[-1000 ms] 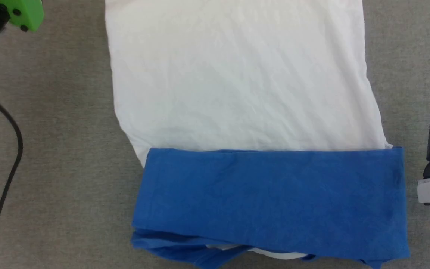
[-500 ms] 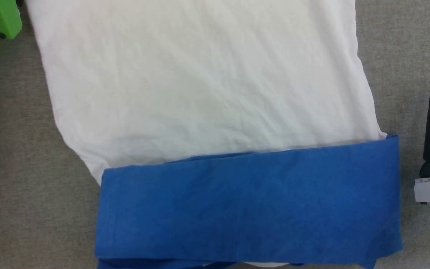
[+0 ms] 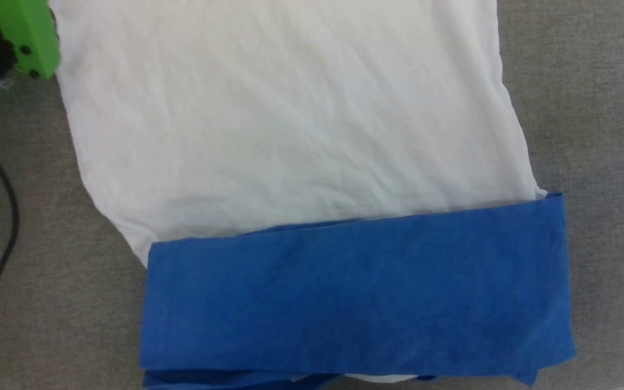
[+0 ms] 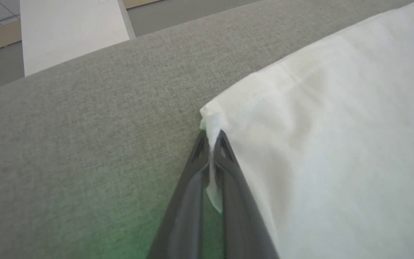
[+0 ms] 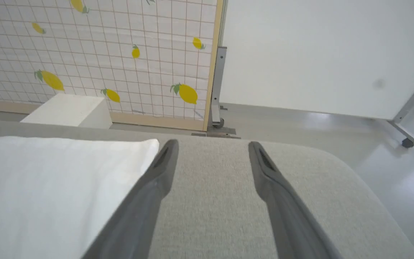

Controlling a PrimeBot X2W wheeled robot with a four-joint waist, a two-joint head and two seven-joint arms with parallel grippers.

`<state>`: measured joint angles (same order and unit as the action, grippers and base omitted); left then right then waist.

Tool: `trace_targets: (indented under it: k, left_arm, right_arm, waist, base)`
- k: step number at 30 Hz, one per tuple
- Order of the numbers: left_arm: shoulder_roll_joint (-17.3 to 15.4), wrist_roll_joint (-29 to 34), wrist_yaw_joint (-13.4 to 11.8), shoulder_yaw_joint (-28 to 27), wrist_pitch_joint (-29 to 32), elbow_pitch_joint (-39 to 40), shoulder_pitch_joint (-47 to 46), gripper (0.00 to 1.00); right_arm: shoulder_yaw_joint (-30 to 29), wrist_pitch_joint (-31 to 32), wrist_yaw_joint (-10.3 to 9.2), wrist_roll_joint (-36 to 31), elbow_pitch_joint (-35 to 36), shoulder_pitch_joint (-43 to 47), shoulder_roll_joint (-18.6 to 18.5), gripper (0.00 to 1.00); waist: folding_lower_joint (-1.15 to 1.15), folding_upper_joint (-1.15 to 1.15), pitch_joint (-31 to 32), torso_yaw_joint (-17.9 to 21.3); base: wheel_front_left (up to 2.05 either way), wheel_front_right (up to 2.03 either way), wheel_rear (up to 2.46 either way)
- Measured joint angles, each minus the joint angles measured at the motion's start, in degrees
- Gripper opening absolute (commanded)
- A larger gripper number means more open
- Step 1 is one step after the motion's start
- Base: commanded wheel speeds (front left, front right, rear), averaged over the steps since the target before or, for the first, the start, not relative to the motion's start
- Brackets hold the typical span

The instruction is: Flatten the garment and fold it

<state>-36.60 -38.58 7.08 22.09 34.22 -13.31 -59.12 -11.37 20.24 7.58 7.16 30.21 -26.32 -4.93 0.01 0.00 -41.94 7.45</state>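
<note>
Our left gripper [image 4: 212,138] is pinched on a white corner of the garment [image 4: 336,144], which lies flat mid-worktop [image 4: 84,144], its blue band [image 3: 355,292] toward the near edge. Our right gripper [image 5: 210,147] stands spread just beside another white corner. We judge it light and limp; grip at corners or hems.

To the right of the garment [image 3: 290,135], a soft white T-shirt with a royal-blue band folded across it, a bare strip of grey woven table top [image 3: 604,135] gives me free passage. The strip on its left is crossed by a loose black cable [image 3: 11,216]. My right gripper [image 5: 213,145] hangs with fingers spread over open grey fabric, and the white cloth edge lies close beside one finger. My left gripper [image 4: 212,138] is pinched onto the white corner, with bare table alongside. Beyond the table edge stands a white rectangular box [image 5: 67,111].
</note>
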Motion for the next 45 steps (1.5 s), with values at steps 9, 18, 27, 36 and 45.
trace_targets:
  k: [9, 18, 27, 36, 45]
  left_arm:
    - [3.9, -1.4, 0.0, 5.0, -3.1, -0.5, -0.4, 0.00]
    - [6.8, -2.8, 0.0, 9.7, -5.7, -1.0, -3.6, 0.00]
    - [8.5, -4.4, 0.4, 13.0, -8.5, -1.9, -7.7, 0.00]
    - [9.2, -6.3, 0.5, 14.0, -12.3, -5.3, -10.5, 0.00]
    - [9.3, -5.2, 0.4, 11.6, -22.4, -10.4, -10.8, 0.00]
  right_arm:
    - [4.6, 28.0, 0.00, 2.3, -14.8, -27.9, -5.1, 1.00]
    - [1.5, 35.6, 0.00, -7.5, -33.3, -39.3, -1.8, 1.00]
    - [-2.1, 35.7, 0.00, -13.9, -39.5, -40.3, -0.3, 1.00]
    - [-6.6, 34.1, 0.00, -16.8, -39.9, -42.3, 1.4, 0.00]
    - [-7.0, 27.8, 0.00, -15.1, -40.9, -43.6, 2.1, 0.00]
  waist:
    - [0.00, 0.00, 1.0, -4.6]
    - [0.00, 0.00, -0.9, -10.2]
    - [0.00, 0.00, -4.2, -14.7]
    - [-0.01, 0.00, -5.7, -16.5]
    - [-0.01, 0.00, -2.3, -15.5]
  base:
    - [0.00, 0.00, 0.00]
    - [0.00, 0.00, 0.00]
    - [0.00, 0.00, 0.00]
    - [0.00, 0.00, 0.00]
    - [0.00, 0.00, 0.00]
